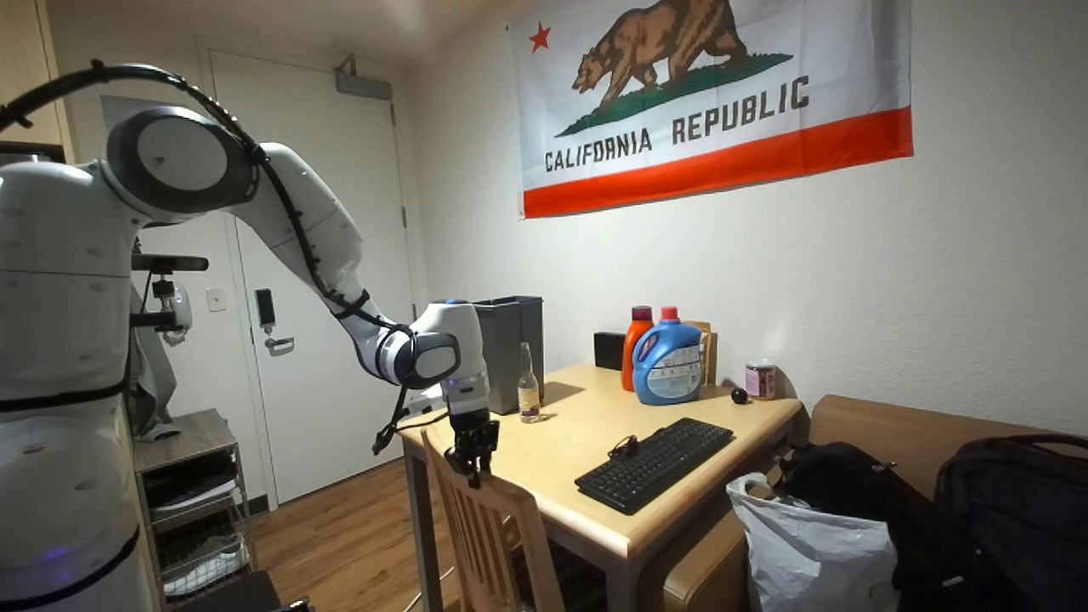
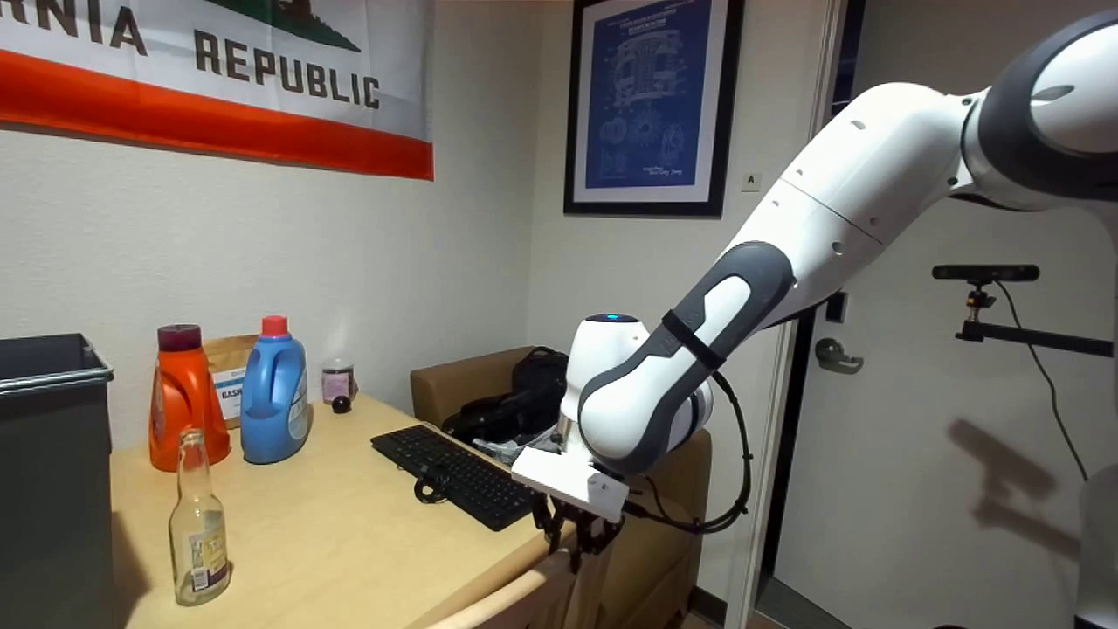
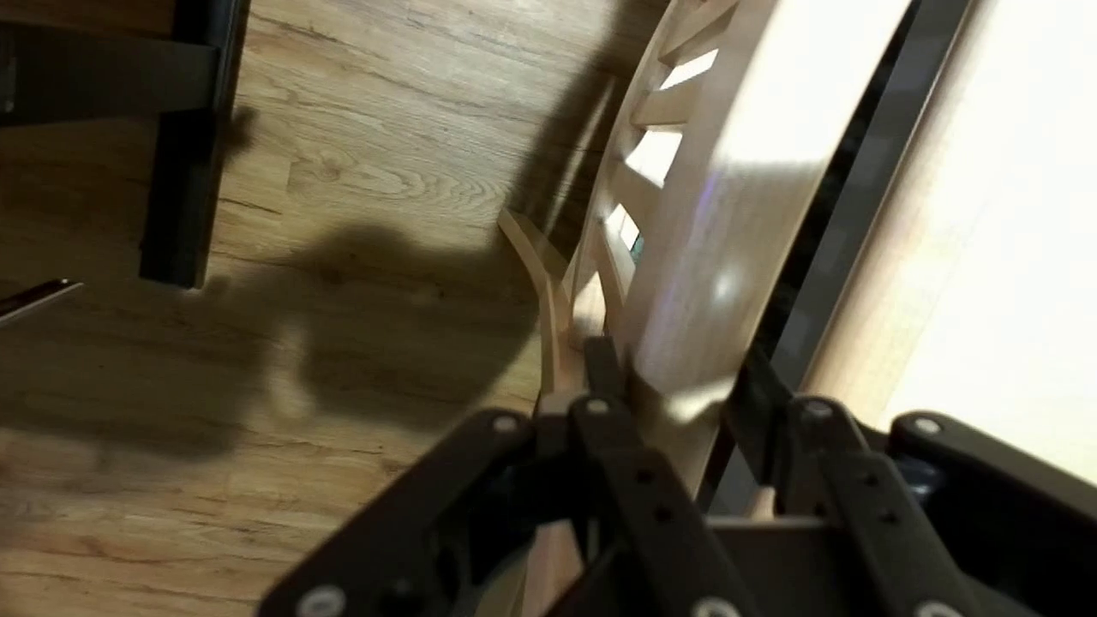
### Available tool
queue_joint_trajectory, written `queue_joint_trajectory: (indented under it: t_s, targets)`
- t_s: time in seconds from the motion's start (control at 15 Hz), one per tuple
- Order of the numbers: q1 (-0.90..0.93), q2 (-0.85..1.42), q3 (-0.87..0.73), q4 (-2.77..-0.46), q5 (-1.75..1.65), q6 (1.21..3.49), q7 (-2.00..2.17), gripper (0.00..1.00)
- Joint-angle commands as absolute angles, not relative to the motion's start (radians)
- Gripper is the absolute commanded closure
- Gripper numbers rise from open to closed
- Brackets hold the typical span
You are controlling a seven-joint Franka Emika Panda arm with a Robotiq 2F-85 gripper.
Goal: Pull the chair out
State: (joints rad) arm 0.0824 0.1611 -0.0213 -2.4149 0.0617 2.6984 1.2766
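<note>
The light tan wooden chair (image 1: 501, 518) stands against the near edge of the table, its slatted backrest facing out. Its top rail also shows at the bottom of an exterior view (image 2: 524, 594) and close up in the wrist view (image 3: 728, 223). My gripper (image 1: 474, 463) points down over the top rail. It also shows in an exterior view (image 2: 563, 546). In the wrist view, the gripper's (image 3: 673, 386) fingers lie on either side of the rail and appear to press on both its faces. The chair's seat and legs are mostly hidden.
The light wooden table (image 1: 544, 459) stands close beyond the chair and holds a black keyboard (image 1: 654, 463), a glass bottle (image 1: 529, 387), detergent bottles (image 1: 670, 361) and a grey bin (image 1: 501, 348). A tan couch (image 1: 705, 561) with bags stands beside it. Wooden floor (image 3: 386, 171) lies behind the chair.
</note>
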Motion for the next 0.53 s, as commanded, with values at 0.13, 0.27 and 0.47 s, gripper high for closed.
queue_joint_trajectory:
  t_s: [0.13, 0.27, 0.47]
  targets:
    - [0.088, 0.029, 0.006, -2.581, 0.121, 2.704, 1.225, 0.89]
    - [0.089, 0.009, 0.01, -2.6, 0.126, 2.704, 1.228, 0.89]
    - [0.091, -0.017, 0.017, -2.625, 0.131, 2.695, 1.233, 0.89]
